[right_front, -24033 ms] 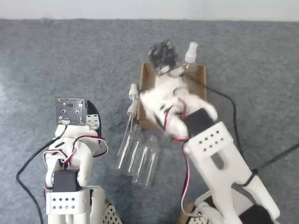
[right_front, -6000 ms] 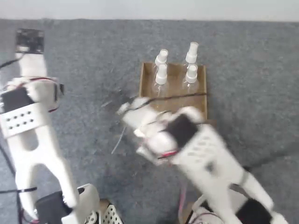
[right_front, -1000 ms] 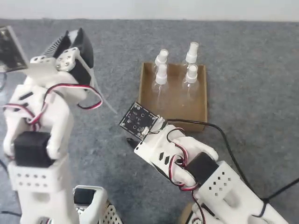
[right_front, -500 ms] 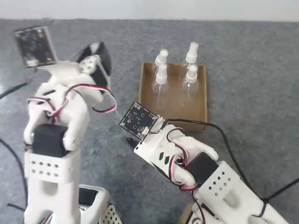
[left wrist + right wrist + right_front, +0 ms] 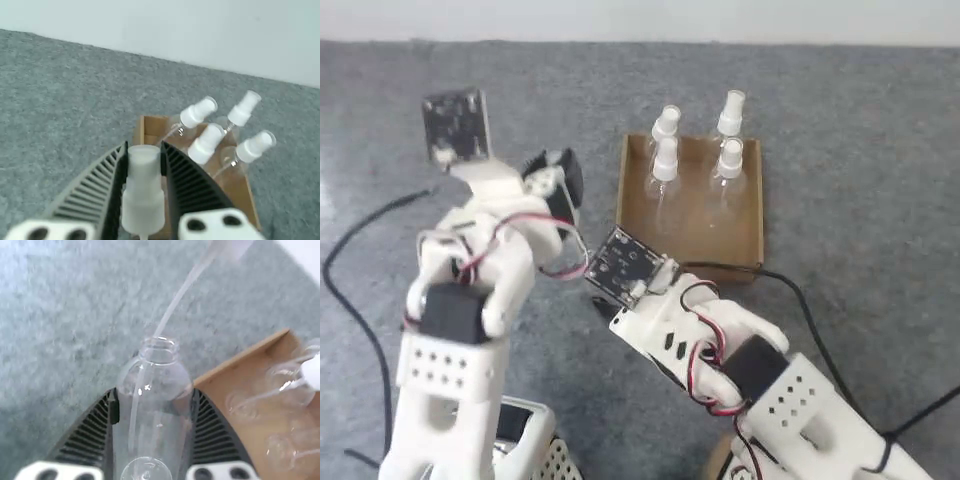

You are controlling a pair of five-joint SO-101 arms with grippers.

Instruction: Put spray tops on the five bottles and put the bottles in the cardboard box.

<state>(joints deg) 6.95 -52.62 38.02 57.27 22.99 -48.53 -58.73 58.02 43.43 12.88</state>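
Four capped bottles (image 5: 665, 165) stand upright in the cardboard box (image 5: 720, 238), two by two, crowded toward its far end. Now look at your left gripper (image 5: 144, 152): it's clenched on the spray top (image 5: 143, 190), ribbed fingers (image 5: 107, 180) pressed to either side of the white head. From the high view that gripper hangs just beside the box's left wall, above the grey carpet (image 5: 860, 150).

Your right gripper (image 5: 154, 401) is grasping the fifth bottle (image 5: 152, 385). It's clear and uncapped, jaws tight on both shoulders, open neck pointing away from the wrist.

And there's the link-up. The spray top's thin dip tube (image 5: 186, 284) comes down at a slant, passes through the open neck and can be seen running on inside the clear body. The white head itself is well above the neck, not seated.

In the right wrist view, a corner of the box and some of the capped bottles lie just beyond the held bottle. From above, your right arm (image 5: 720, 340) lies low in front of the box's near wall. Its wrist camera board (image 5: 628, 265) sits just off the near left corner, with the left arm (image 5: 470, 300) alongside it.
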